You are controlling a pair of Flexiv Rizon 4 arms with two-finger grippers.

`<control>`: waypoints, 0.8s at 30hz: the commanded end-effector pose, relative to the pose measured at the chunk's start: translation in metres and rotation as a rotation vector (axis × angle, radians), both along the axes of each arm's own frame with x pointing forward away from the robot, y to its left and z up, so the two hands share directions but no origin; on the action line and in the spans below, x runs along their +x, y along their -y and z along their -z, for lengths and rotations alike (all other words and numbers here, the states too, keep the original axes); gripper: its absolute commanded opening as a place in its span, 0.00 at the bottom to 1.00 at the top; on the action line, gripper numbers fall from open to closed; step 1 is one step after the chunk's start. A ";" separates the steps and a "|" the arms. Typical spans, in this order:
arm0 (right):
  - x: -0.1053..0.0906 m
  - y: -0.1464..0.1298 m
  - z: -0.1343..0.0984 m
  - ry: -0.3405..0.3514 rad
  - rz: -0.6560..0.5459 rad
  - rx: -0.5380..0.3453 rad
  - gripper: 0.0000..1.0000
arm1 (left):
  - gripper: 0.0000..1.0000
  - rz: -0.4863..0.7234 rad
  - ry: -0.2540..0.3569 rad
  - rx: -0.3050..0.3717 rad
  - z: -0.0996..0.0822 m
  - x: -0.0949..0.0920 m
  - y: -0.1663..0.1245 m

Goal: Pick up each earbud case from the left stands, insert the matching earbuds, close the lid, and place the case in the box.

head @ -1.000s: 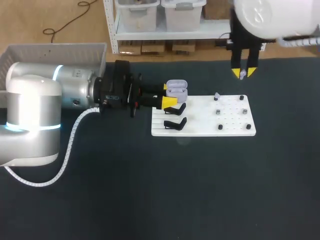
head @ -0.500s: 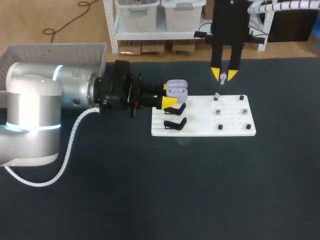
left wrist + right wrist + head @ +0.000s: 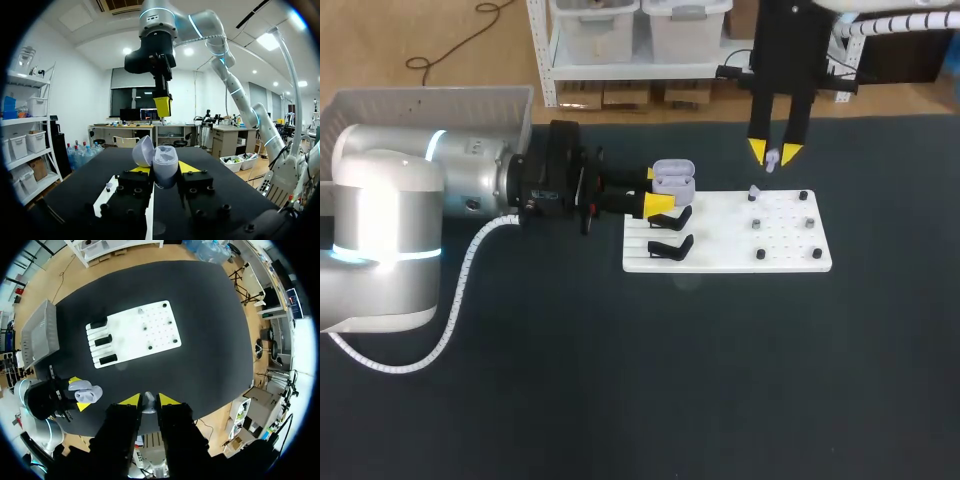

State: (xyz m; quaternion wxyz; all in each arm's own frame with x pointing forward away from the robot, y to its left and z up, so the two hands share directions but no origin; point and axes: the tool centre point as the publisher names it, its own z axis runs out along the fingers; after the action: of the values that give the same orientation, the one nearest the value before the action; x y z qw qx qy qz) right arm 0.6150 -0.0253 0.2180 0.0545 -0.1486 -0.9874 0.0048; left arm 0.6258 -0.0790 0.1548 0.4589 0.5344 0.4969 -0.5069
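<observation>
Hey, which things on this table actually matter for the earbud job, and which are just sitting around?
Job: earbud case in left gripper; earbud in right gripper; second earbud on white board; black stands; box.
Sitting around: black pegs; table.

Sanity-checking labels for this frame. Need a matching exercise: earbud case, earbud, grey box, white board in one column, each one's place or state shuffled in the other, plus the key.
Things:
1. earbud case
2. earbud
3. grey box
4. white board

Places or states:
A. lying flat, black stands at one end
B. pinched in the right claw
C. lid open, held in the left claw
D. far left, away from both claws

Pairs: 1-C, 2-B, 3-D, 4-A
</observation>
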 end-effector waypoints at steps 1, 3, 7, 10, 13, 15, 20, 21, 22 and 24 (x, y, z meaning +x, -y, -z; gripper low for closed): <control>-0.002 0.001 0.000 0.005 0.001 0.001 0.00 | 0.00 -0.002 0.003 -0.003 0.001 0.000 0.000; 0.001 0.001 -0.003 0.018 0.064 0.009 0.00 | 0.00 -0.002 0.003 -0.003 0.001 0.000 0.000; 0.000 -0.003 -0.016 0.048 0.165 0.040 0.00 | 0.00 -0.002 0.003 -0.003 0.001 0.000 0.000; -0.005 -0.008 -0.026 0.053 0.226 0.034 0.00 | 0.00 -0.002 0.003 -0.003 0.001 0.000 0.000; -0.012 -0.016 -0.032 0.043 0.272 0.044 0.00 | 0.00 -0.002 0.003 -0.003 0.001 0.000 0.000; -0.016 -0.022 -0.033 0.029 0.282 0.039 0.00 | 0.00 -0.002 0.003 -0.003 0.001 0.000 0.000; -0.020 -0.041 -0.030 -0.003 0.276 0.002 0.00 | 0.00 -0.002 0.003 -0.003 0.001 0.000 0.000; -0.020 -0.043 -0.030 -0.010 0.276 -0.012 0.00 | 0.00 -0.002 0.003 -0.003 0.001 0.000 0.000; -0.019 -0.045 -0.029 -0.012 0.280 -0.019 0.00 | 0.00 -0.002 0.003 -0.003 0.001 0.000 0.000; -0.018 -0.048 -0.029 -0.018 0.285 -0.039 0.00 | 0.00 -0.002 0.003 -0.003 0.001 0.000 0.000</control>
State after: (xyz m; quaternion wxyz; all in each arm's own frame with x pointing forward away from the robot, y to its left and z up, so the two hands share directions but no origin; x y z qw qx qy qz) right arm 0.5883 0.0124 0.2453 0.0517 -0.2891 -0.9559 -0.0047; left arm 0.6258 -0.0790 0.1548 0.4589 0.5344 0.4969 -0.5069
